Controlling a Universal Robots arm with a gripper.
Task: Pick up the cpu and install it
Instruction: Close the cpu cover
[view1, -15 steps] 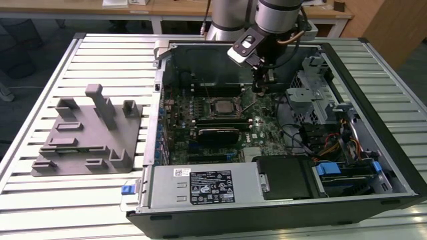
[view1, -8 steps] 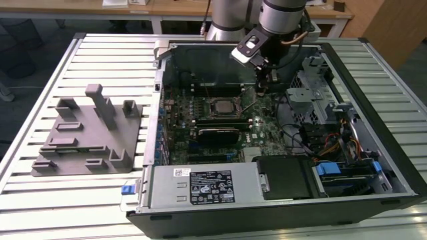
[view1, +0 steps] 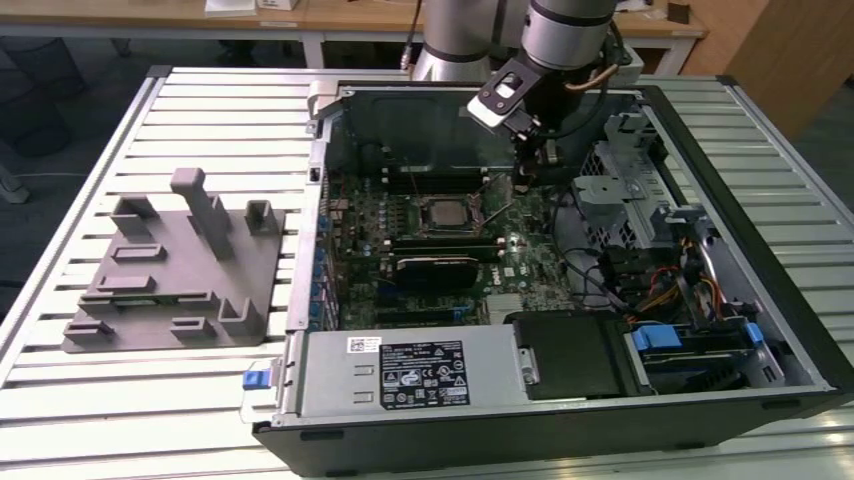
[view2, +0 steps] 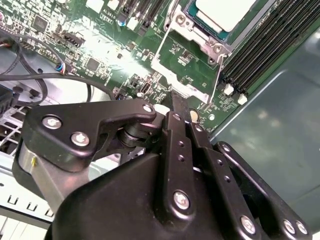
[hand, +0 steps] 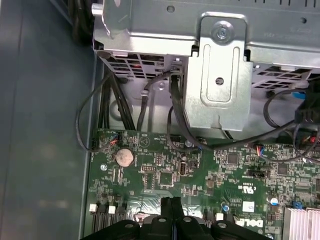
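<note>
The cpu (view1: 445, 212) is a small square chip with a pale silver top, lying flat in the socket in the middle of the green motherboard (view1: 514, 270) inside the open computer case. In the second wrist view the cpu (view2: 225, 12) sits beyond an opened metal retention frame (view2: 184, 57) with a thin wire lever (view2: 215, 82) standing up. My gripper (view1: 523, 186) hangs just above the board, to the exterior view's right of the socket. Its black fingers (hand: 168, 212) are pressed together with nothing seen between them. The gripper (view2: 175, 100) tip is close to the lever.
A grey plastic tray (view1: 174, 270) with upright posts lies on the slatted table, to the exterior view's left of the case. Inside the case are a black finned block (view1: 434, 268), a power supply (view1: 400, 372), a metal drive cage (hand: 220, 70) and loose cables (view1: 654, 290).
</note>
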